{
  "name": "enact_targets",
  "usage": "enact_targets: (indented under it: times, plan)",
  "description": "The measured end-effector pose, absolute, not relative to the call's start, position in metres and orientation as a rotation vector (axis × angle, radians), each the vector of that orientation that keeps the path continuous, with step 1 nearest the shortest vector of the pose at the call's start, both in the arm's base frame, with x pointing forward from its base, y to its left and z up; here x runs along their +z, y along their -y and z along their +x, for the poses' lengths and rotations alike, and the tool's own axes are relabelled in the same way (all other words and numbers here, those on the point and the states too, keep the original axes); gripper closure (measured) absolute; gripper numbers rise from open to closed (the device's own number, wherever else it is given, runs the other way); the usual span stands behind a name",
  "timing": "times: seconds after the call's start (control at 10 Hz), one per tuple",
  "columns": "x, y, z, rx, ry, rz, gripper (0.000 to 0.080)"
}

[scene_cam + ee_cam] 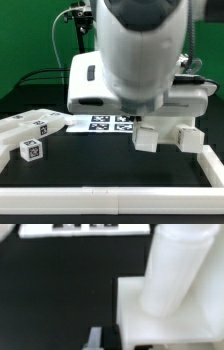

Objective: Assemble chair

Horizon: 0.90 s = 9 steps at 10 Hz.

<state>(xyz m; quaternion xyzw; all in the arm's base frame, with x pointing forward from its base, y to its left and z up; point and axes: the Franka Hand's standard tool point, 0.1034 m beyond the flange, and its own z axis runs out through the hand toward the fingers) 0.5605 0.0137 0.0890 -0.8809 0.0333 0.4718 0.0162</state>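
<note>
Entry: pincer closed, gripping a white chair part as far as I see, just beside chair at the exterior view's right of desk; I'd push slowly, square-on, never tipping it

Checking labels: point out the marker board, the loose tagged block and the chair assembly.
marker board (108, 122), exterior view, tagged top face.
loose tagged block (32, 151), exterior view, tagged front face.
chair assembly (186, 136), exterior view, a lower block.
</note>
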Motion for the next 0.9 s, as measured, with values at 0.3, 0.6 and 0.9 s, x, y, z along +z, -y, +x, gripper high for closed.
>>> enact_targets:
  times: [0.3, 0.6, 0.9]
  plan:
    - [0.09, -0.017, 0.544, 1.545, -0.088, -2.72, 0.077]
    - [0.086, -0.019, 0.545, 1.54, -0.171, -2.743, 0.077]
    - [0.076, -0.03, 0.554, 1.436, -0.175, -2.816, 0.077]
